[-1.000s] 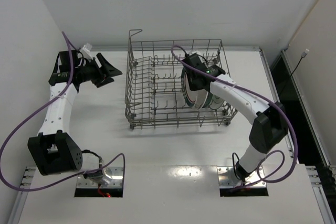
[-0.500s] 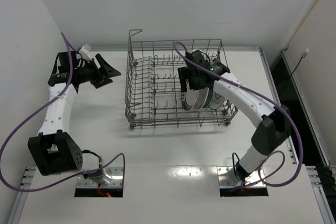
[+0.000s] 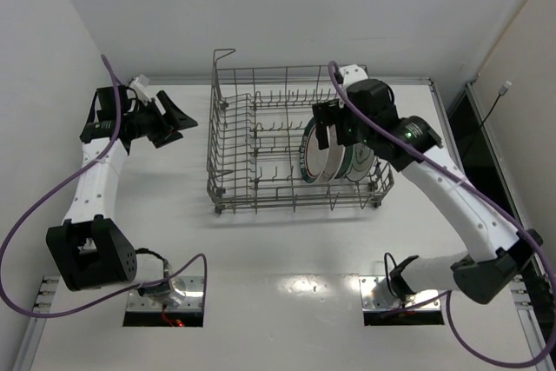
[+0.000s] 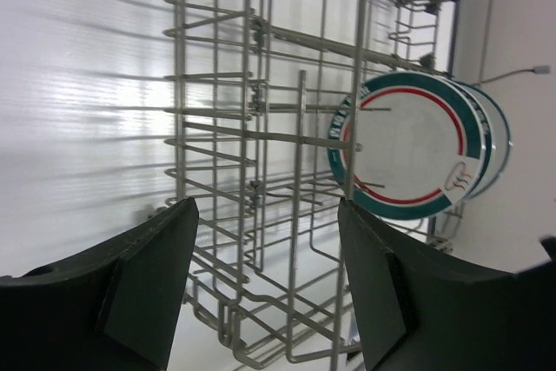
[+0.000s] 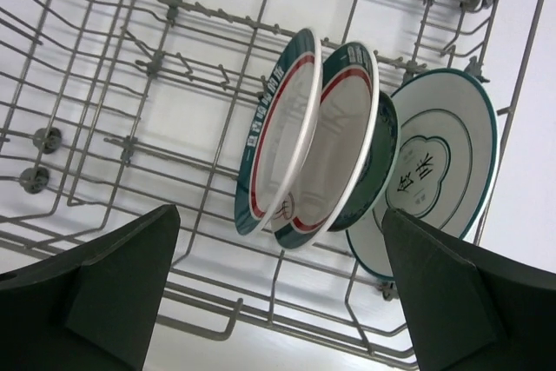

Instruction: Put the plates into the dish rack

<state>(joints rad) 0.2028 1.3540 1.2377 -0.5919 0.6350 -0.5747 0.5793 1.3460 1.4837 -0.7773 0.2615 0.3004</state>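
Observation:
Several plates (image 5: 334, 136) stand on edge between the tines at the right end of the grey wire dish rack (image 5: 104, 141). Two have green-and-red rims, one (image 5: 382, 158) is dark teal, and one (image 5: 439, 154) is white with a thin dark ring. My right gripper (image 5: 280, 215) hangs open just above them, holding nothing. In the top view it (image 3: 333, 136) sits over the plates (image 3: 323, 161). My left gripper (image 3: 178, 121) is open and empty, left of the rack (image 3: 261, 207). Its own camera looks through the rack (image 4: 252, 84) at the plates (image 4: 404, 149).
The rack stands in the middle of a white table (image 3: 287, 249), with white walls on the left and at the back. Purple cables loop off both arms. Rows of tines in the rack's left and middle sections hold nothing.
My right gripper has opened off the green-and-red rimmed plate, which now stands in the rack, and has lifted back to the right. The left arm has barely moved.

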